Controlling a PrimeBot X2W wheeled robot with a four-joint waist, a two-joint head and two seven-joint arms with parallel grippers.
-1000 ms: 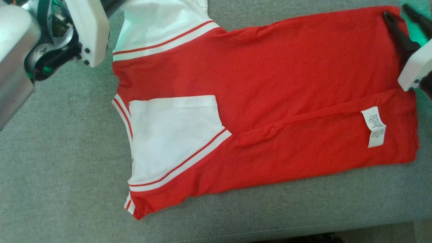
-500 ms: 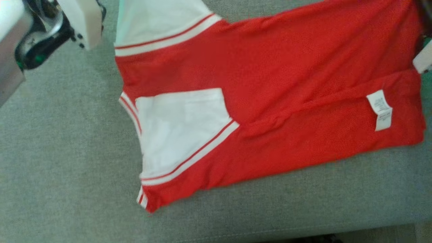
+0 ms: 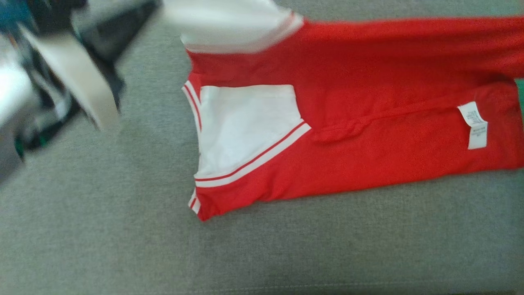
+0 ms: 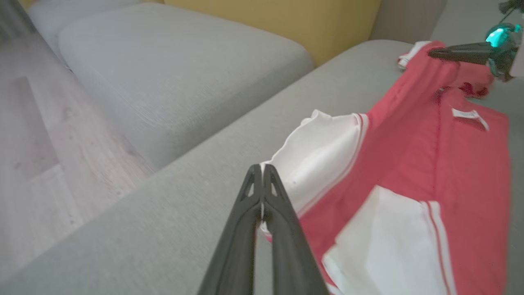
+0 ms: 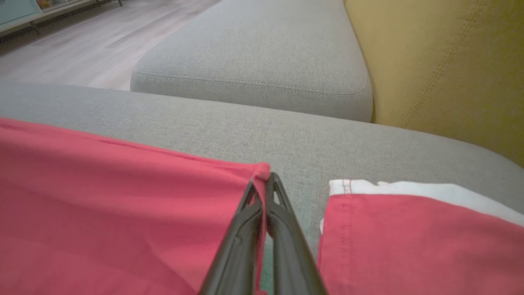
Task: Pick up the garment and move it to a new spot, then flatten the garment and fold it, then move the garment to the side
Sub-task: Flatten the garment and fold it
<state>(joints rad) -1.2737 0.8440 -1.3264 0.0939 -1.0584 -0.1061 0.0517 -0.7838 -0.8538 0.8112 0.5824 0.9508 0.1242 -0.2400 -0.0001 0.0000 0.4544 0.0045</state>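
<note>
Left claw (image 4: 262,168): we see its fingers pressed together, with what looks like a sliver of the white sleeve (image 4: 323,147) hem pinched low between them. The bite looks thin.
Right claw (image 5: 265,179): it is closed tight on a bunched corner of the red hem of the garment (image 3: 368,82).
Risk at the grips: we judge that either pinch could slip if the two claws pull apart too hard, since each holds only an edge.
Risk between the claws: an uneven lift would skew the cloth and shake out the folded-in sleeve (image 3: 245,127) and the long fold near the care label (image 3: 474,125).
Risk further out: dragging over the grey sofa cushion (image 3: 102,229) could rumple the underside.
Garment from the left claw: it spreads to the right of and beyond the tips, with the sleeve raised off the cushion.
Garment from the right claw: red cloth lies left of and below the tips. A red piece edged in white lies just to their right, apart.
</note>
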